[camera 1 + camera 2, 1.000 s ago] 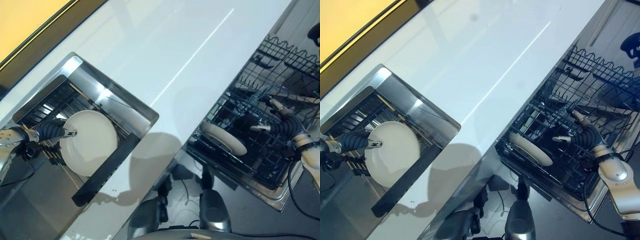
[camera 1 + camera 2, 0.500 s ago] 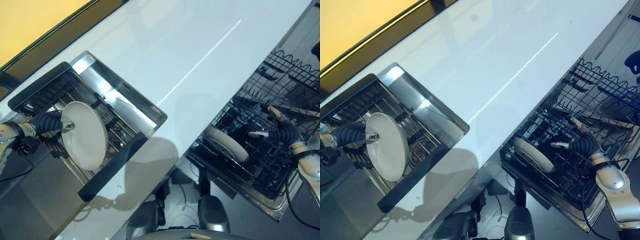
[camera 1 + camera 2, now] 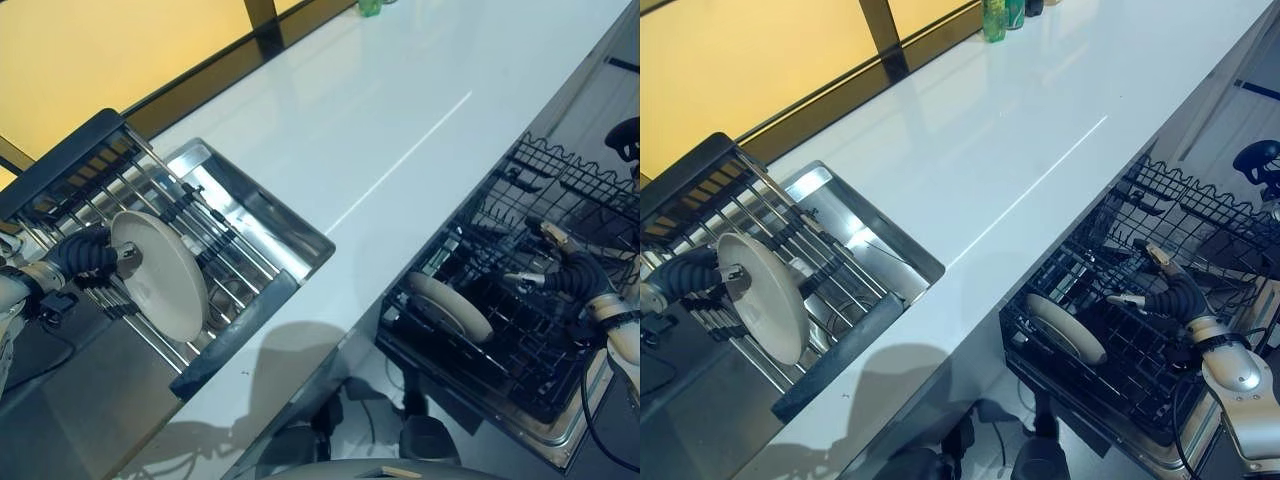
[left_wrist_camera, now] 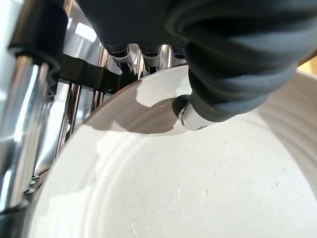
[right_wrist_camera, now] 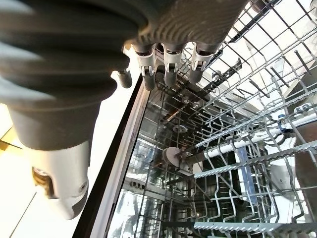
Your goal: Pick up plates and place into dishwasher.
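A white plate (image 3: 165,282) stands on edge above the sink's rack (image 3: 150,205), tilted up off the bars. My left hand (image 3: 85,255) is shut on the plate at its left rim. In the left wrist view the thumb (image 4: 192,115) presses on the plate's face (image 4: 173,193) and the fingers curl behind the rim. A second white plate (image 3: 450,306) leans in the black dishwasher rack (image 3: 520,345) at the lower right. My right hand (image 3: 575,272) hovers open over that rack, apart from the plate, its straight fingers (image 5: 168,67) above the wires (image 5: 237,148).
The steel sink (image 3: 255,205) is set in a long white countertop (image 3: 380,120). A dark bar (image 3: 235,320) lies along the sink's near edge. Bottles (image 3: 995,15) stand at the counter's far end. The dishwasher rack's upright tines rise around the right hand.
The camera has tilted up. The left hand has turned the plate from facing up to standing on edge and raised it a little. The right hand has stayed open over the rack.
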`<state>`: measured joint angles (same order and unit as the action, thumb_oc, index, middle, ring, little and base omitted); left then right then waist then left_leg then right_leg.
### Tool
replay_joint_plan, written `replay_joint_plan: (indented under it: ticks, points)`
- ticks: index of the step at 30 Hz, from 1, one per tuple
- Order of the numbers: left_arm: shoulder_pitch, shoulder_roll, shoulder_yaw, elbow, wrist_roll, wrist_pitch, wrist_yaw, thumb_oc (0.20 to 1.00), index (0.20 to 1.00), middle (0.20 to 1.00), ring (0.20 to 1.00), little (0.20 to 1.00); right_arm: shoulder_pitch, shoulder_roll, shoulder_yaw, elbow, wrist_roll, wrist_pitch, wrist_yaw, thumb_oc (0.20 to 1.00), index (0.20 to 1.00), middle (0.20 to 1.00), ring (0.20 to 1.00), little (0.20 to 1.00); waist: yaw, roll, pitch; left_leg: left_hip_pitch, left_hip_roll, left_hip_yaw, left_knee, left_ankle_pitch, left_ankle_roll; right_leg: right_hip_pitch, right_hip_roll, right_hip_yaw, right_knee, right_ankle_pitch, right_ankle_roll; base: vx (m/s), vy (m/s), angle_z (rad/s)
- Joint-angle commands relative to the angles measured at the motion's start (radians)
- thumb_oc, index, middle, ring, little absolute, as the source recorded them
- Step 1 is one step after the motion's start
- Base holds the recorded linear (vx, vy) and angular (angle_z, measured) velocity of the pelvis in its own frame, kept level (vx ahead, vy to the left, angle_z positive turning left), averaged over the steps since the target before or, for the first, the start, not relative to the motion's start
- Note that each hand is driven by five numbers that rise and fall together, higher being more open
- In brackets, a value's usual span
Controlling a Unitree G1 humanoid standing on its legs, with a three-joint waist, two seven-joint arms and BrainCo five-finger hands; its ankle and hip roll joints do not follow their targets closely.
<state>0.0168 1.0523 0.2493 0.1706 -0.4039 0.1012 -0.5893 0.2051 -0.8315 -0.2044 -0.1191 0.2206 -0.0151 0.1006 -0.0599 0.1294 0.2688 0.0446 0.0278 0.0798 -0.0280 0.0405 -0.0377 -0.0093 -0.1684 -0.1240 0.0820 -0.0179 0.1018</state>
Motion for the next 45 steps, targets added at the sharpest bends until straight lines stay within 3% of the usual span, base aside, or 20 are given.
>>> replay_joint_plan:
  ticks: [1, 10, 18, 19, 20, 29, 39, 42, 44, 45]
  points:
    - [0.058, -0.102, -0.150, -0.276, -0.089, -0.105, -0.175, 0.200, 0.200, 0.200, 0.200, 0.200, 0.002, -0.062, -0.032, -0.083, 0.021, -0.034, 0.000, 1.000, 1.000, 1.000, 1.000, 1.000, -0.004, -0.001, -0.062, -0.059, 0.060, 0.008, 0.131, -0.070, -0.057, -0.010, -0.076, -0.035, 0.149, -0.109, 0.034, 0.00, 0.000, 0.00]
    - [0.043, -0.103, -0.227, -0.269, -0.144, -0.088, -0.153, 0.200, 0.200, 0.200, 0.200, 0.200, 0.006, -0.119, -0.032, -0.074, 0.040, -0.041, 0.006, 1.000, 1.000, 1.000, 1.000, 1.000, -0.035, 0.018, -0.039, -0.061, 0.057, 0.015, 0.137, -0.067, -0.060, -0.030, -0.079, -0.006, 0.160, -0.107, 0.035, 0.02, 0.050, 0.00]
    - [0.044, -0.108, -0.288, -0.225, -0.160, -0.061, -0.140, 0.200, 0.200, 0.200, 0.200, 0.200, 0.022, -0.149, -0.037, -0.078, 0.064, -0.057, -0.009, 1.000, 1.000, 1.000, 1.000, 1.000, -0.052, 0.015, -0.009, -0.075, 0.050, 0.024, 0.141, -0.065, -0.054, -0.058, -0.086, 0.011, 0.168, -0.095, 0.042, -0.01, 0.028, -0.01]
    - [0.039, -0.110, -0.300, -0.214, -0.156, -0.051, -0.123, 0.875, 0.875, 0.875, 0.875, 0.875, 0.018, -0.155, -0.035, -0.078, 0.068, -0.056, -0.012, 1.000, 1.000, 1.000, 1.000, 1.000, -0.054, 0.014, -0.003, -0.078, 0.050, 0.026, 0.143, -0.064, -0.054, -0.062, -0.088, 0.012, 0.169, -0.094, 0.042, -0.03, 0.039, -0.03]
    - [0.034, -0.115, -0.314, -0.197, -0.152, -0.034, -0.117, 1.000, 1.000, 1.000, 1.000, 1.000, 0.015, -0.160, -0.031, -0.077, 0.070, -0.055, -0.017, 1.000, 1.000, 1.000, 1.000, 1.000, -0.056, 0.014, 0.002, -0.081, 0.048, 0.028, 0.143, -0.064, -0.052, -0.066, -0.089, 0.014, 0.170, -0.092, 0.043, -0.04, 0.040, -0.01]
    - [0.027, -0.126, -0.356, -0.112, -0.135, -0.045, -0.085, 1.000, 1.000, 1.000, 1.000, 1.000, -0.004, -0.171, -0.004, -0.059, 0.079, -0.068, -0.050, 1.000, 1.000, 1.000, 1.000, 1.000, -0.056, -0.003, 0.028, -0.095, 0.046, 0.030, 0.145, -0.062, -0.044, -0.080, -0.089, 0.024, 0.159, -0.075, 0.049, -0.02, 0.002, -0.02]
    - [0.025, -0.120, -0.352, -0.099, -0.081, -0.048, -0.050, 1.000, 1.000, 1.000, 1.000, 1.000, 0.007, -0.147, -0.001, -0.041, 0.081, -0.090, -0.046, 1.000, 1.000, 1.000, 1.000, 1.000, -0.047, -0.022, 0.012, -0.084, 0.055, 0.034, 0.138, -0.062, -0.044, -0.057, -0.083, 0.011, 0.143, -0.072, 0.050, -0.01, -0.024, 0.00]
    - [0.038, -0.101, -0.330, -0.101, 0.041, -0.071, 0.037, 1.000, 1.000, 1.000, 1.000, 1.000, 0.014, -0.144, -0.006, -0.043, 0.085, -0.086, -0.045, 1.000, 1.000, 1.000, 1.000, 1.000, -0.042, -0.023, 0.004, -0.079, 0.055, 0.030, 0.137, -0.064, -0.044, -0.050, -0.082, 0.007, 0.140, -0.074, 0.050, 0.01, -0.014, 0.00]
    - [0.069, -0.052, -0.257, -0.135, 0.167, -0.095, 0.194, 1.000, 1.000, 1.000, 1.000, 1.000, 0.041, -0.148, -0.037, -0.063, 0.104, -0.070, -0.041, 1.000, 1.000, 1.000, 1.000, 1.000, -0.031, -0.029, -0.003, -0.077, 0.054, 0.022, 0.135, -0.065, -0.044, -0.042, -0.081, 0.004, 0.136, -0.075, 0.051, 0.02, -0.049, -0.01]
    - [0.080, -0.042, -0.229, -0.154, 0.175, -0.091, 0.212, 1.000, 1.000, 1.000, 1.000, 1.000, 0.050, -0.149, -0.048, -0.071, 0.109, -0.063, -0.039, 1.000, 1.000, 1.000, 1.000, 1.000, -0.029, -0.031, -0.004, -0.076, 0.054, 0.021, 0.135, -0.065, -0.044, -0.040, -0.081, 0.002, 0.135, -0.076, 0.051, 0.00, -0.040, -0.01]
